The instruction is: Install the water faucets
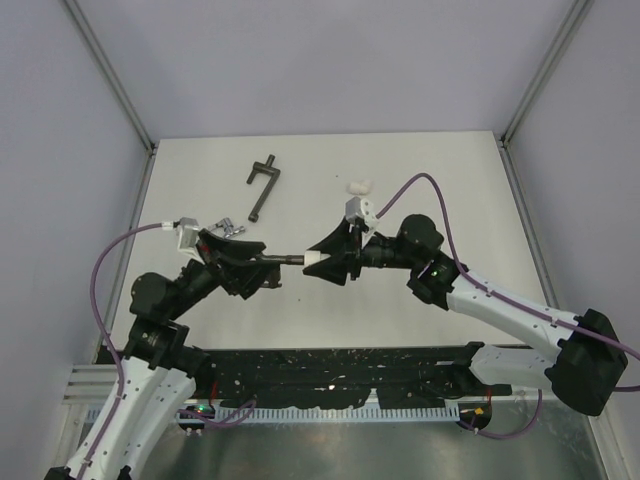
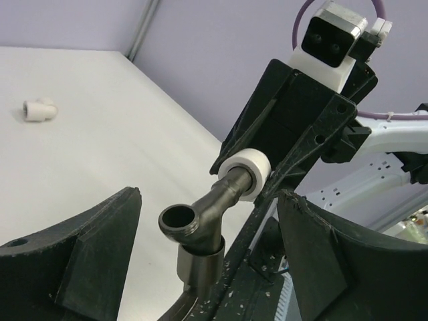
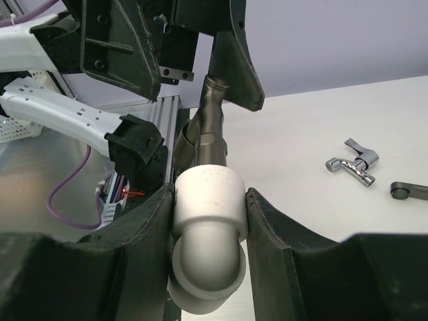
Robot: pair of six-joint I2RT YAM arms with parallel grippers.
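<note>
The dull dark grey faucet [image 2: 200,224] hangs in the air, its stem pushed into a white elbow fitting [image 3: 207,200]. My right gripper [image 3: 210,200] is shut on that elbow; in the top view the right gripper [image 1: 314,262] meets the faucet [image 1: 288,260] above the table's middle. My left gripper [image 2: 210,195] is open: its fingers [image 2: 80,261] stand wide on either side of the faucet's body and touch neither side. The shiny silver faucet [image 1: 228,229] lies on the table behind my left gripper [image 1: 270,268] and also shows in the right wrist view [image 3: 354,162].
A second white elbow fitting [image 1: 358,186] lies at the back centre of the table, also in the left wrist view [image 2: 39,109]. The long dark T-handled bar [image 1: 263,185] lies at the back left. Grey walls enclose the white table [image 1: 450,190].
</note>
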